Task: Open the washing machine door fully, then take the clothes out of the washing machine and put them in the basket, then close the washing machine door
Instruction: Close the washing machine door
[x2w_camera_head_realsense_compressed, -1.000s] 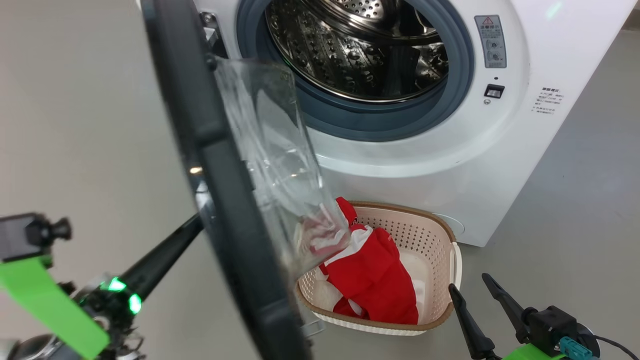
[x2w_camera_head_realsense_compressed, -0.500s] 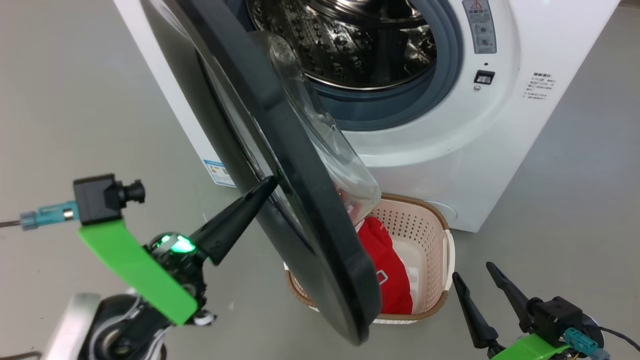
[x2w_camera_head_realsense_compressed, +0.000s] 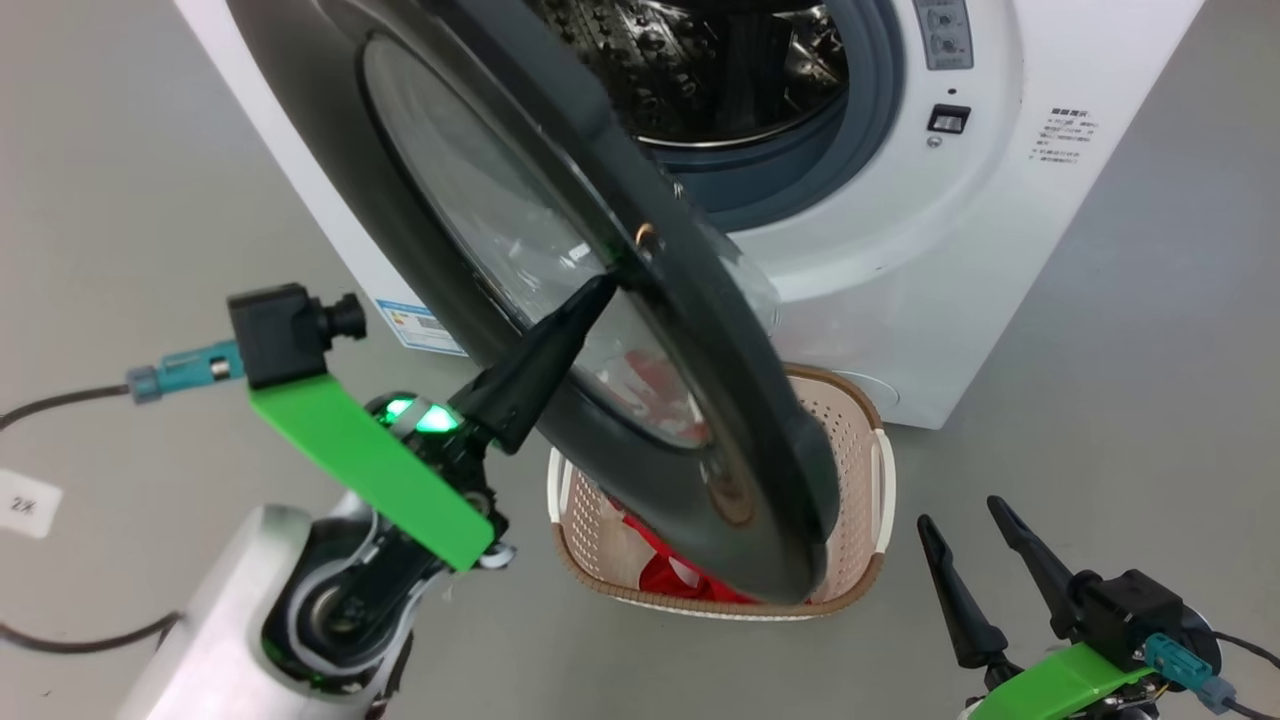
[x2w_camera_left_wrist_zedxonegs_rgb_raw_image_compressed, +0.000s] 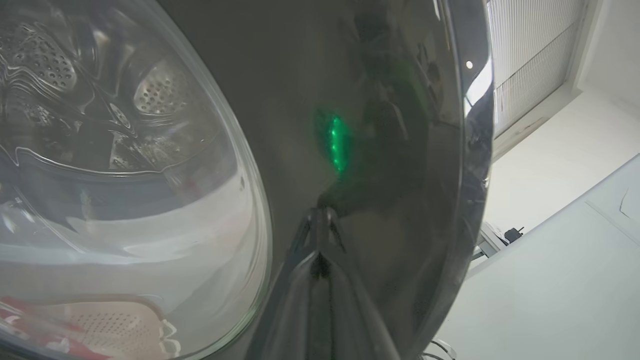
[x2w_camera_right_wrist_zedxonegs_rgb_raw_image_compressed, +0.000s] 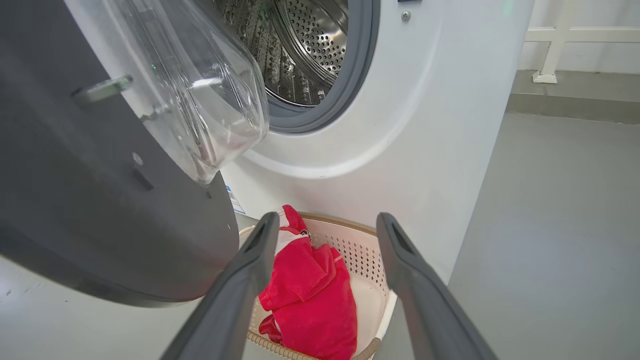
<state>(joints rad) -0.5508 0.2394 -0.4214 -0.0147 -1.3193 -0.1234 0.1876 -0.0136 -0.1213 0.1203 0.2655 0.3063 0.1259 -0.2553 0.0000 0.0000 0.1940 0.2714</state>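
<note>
The washing machine door, a black ring around clear glass, stands partly swung across the washing machine and hides part of its steel drum. My left gripper is shut, and its tip presses on the door's outer face; up close, the shut left gripper meets the glossy ring. The red clothes lie in the cream basket on the floor below the door. My right gripper is open and empty, low at the right, beside the basket.
A blue label sits low on the machine's side. A white tag and a black cable hang above the grey floor at the left. A white rail stands by the far wall.
The door has swung further towards the machine's opening, with my shut left gripper following to the right against it. The head view has shifted too. My right gripper stays open.
</note>
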